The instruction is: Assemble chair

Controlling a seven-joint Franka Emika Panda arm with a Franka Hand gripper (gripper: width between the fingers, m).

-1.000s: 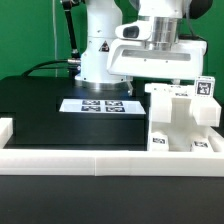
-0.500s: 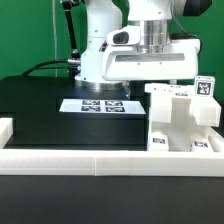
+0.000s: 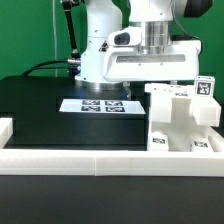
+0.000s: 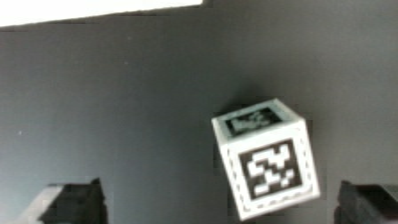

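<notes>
The chair parts (image 3: 180,120) stand as a stepped white block group with small tags at the exterior view's right, just behind the low white rail. My gripper (image 3: 152,80) hangs over the table behind the group; its fingertips are not clear there. In the wrist view, a white tagged chair part (image 4: 267,155) lies tilted on the black table. My gripper (image 4: 221,205) is open. Its dark fingers (image 4: 71,203) stand wide apart, one on each side of the part's near end, and touch nothing.
The marker board (image 3: 100,105) lies flat on the black table behind the middle. The long low white rail (image 3: 90,158) runs along the front, with a raised end at the exterior view's left. The robot base (image 3: 95,60) stands behind. A white edge (image 4: 107,12) shows in the wrist view.
A second ago the gripper's hand stood further to the exterior view's right and turned differently. It has shifted left and rotated, and is still moving slowly.
</notes>
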